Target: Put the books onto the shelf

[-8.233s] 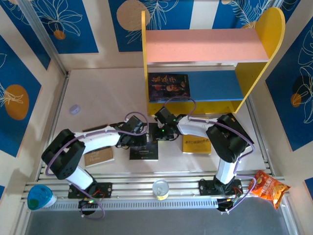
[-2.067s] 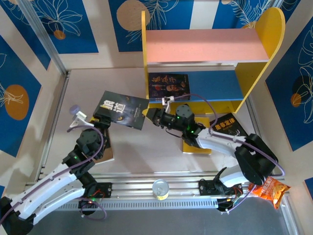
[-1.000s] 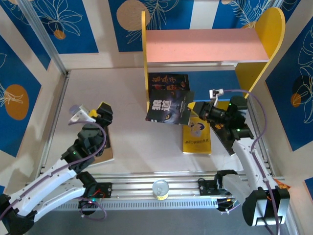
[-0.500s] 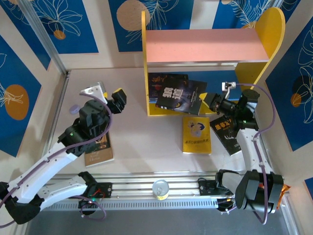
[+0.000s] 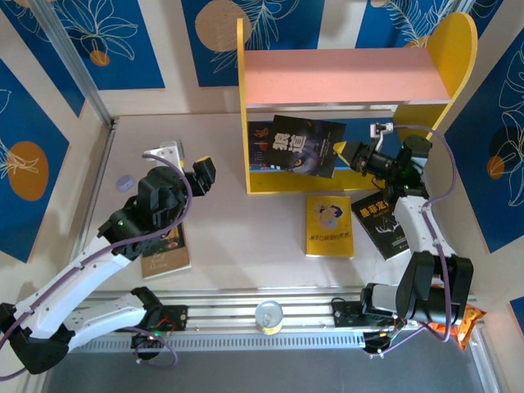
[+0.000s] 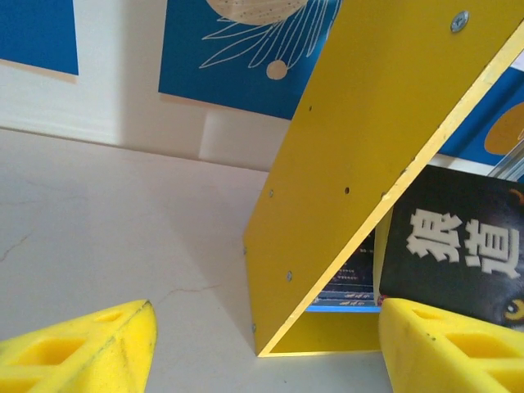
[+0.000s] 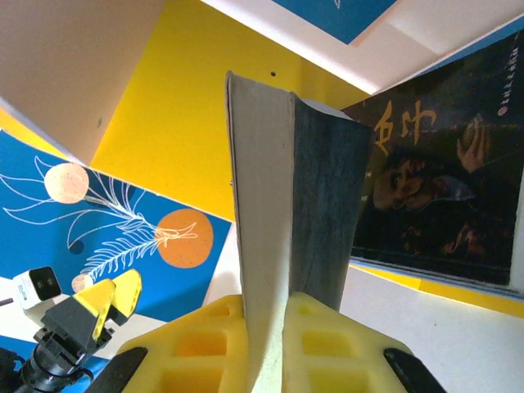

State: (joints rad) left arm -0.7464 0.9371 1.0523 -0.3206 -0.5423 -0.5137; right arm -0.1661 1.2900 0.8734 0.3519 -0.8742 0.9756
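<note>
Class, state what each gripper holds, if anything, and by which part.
The right gripper pinches the black book by its near edge, across covers and pages. The left gripper is open and holds nothing.

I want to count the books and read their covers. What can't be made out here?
- Top view: the portrait book on the shelf's lower tier is mostly hidden behind the held black book.
- Top view: the tan book lies partly under the left arm; its title is too small to read.
- Right wrist view: the held black book shows edge-on, cover hidden.
- Left wrist view: that book's cover is cut off by the right edge.
</note>
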